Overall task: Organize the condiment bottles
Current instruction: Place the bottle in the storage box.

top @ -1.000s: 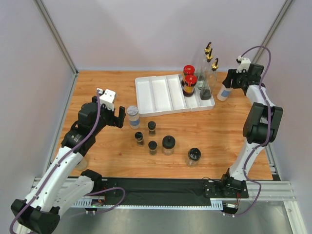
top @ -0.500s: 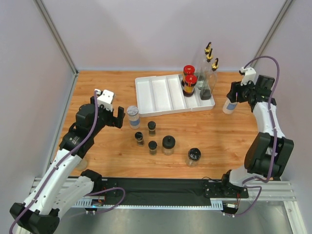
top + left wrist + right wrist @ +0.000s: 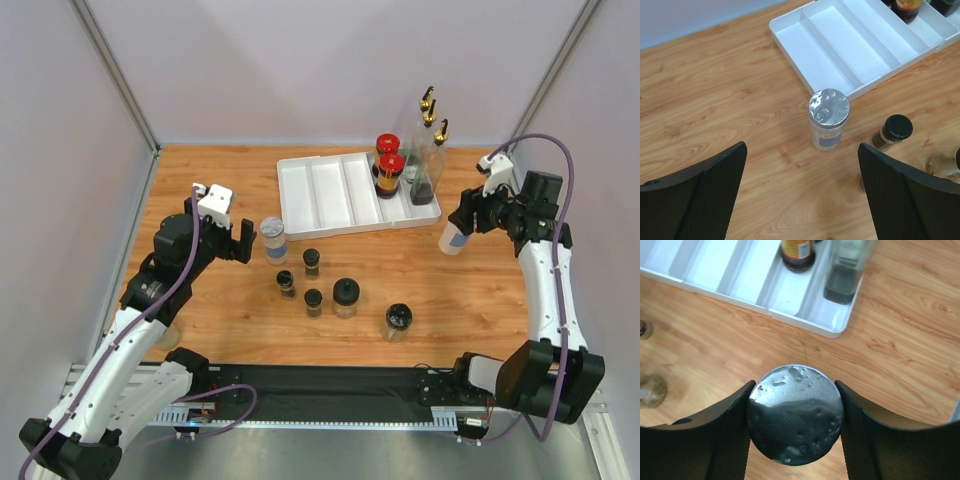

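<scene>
My right gripper (image 3: 460, 222) is shut on a grey-lidded clear jar (image 3: 453, 237) and holds it above the table, just right of the white tray's front right corner. In the right wrist view its lid (image 3: 796, 412) fills the gap between my fingers (image 3: 725, 440). My left gripper (image 3: 243, 240) is open and empty, just left of a second grey-lidded jar (image 3: 272, 238), which stands ahead of the jaws in the left wrist view (image 3: 828, 120). Two red-capped amber jars (image 3: 390, 170) and tall gold-spouted bottles (image 3: 432, 150) stand at the tray's right end.
The white divided tray (image 3: 320, 195) has its left compartments bare. Three small black-lidded jars (image 3: 311, 262) and two medium ones (image 3: 345, 297) stand on the wood in front of it. The cell's walls close in the table at the left, the right and the back.
My right arm has carried the grey-lidded jar from the back right corner forward and left, toward the tray's front right corner. The left gripper has barely moved.
</scene>
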Controlling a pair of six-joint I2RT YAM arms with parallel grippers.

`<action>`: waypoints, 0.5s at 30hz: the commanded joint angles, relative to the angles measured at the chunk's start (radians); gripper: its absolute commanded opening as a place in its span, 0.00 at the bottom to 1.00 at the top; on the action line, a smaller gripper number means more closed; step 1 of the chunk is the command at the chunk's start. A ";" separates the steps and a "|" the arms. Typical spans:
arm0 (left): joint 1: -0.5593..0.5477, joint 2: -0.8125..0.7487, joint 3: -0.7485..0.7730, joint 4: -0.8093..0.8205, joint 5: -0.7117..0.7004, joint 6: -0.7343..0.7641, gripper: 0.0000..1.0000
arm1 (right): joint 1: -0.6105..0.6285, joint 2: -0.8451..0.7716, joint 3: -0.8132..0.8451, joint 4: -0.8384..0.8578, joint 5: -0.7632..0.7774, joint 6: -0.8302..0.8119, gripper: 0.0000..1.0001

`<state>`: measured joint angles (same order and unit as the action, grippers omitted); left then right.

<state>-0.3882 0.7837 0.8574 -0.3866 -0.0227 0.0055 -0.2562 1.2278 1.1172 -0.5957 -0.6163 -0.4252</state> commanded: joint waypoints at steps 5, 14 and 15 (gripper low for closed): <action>0.005 -0.015 0.002 0.005 0.009 0.002 1.00 | 0.144 -0.108 0.024 -0.084 -0.028 -0.038 0.06; 0.005 -0.011 0.000 0.005 0.001 0.005 1.00 | 0.348 -0.068 0.121 -0.093 0.009 -0.027 0.06; 0.006 -0.009 0.000 0.005 0.001 0.005 1.00 | 0.380 -0.056 0.131 -0.087 0.021 -0.027 0.06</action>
<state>-0.3882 0.7807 0.8574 -0.3866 -0.0238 0.0055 0.0689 1.1599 1.1671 -0.7376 -0.6140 -0.4507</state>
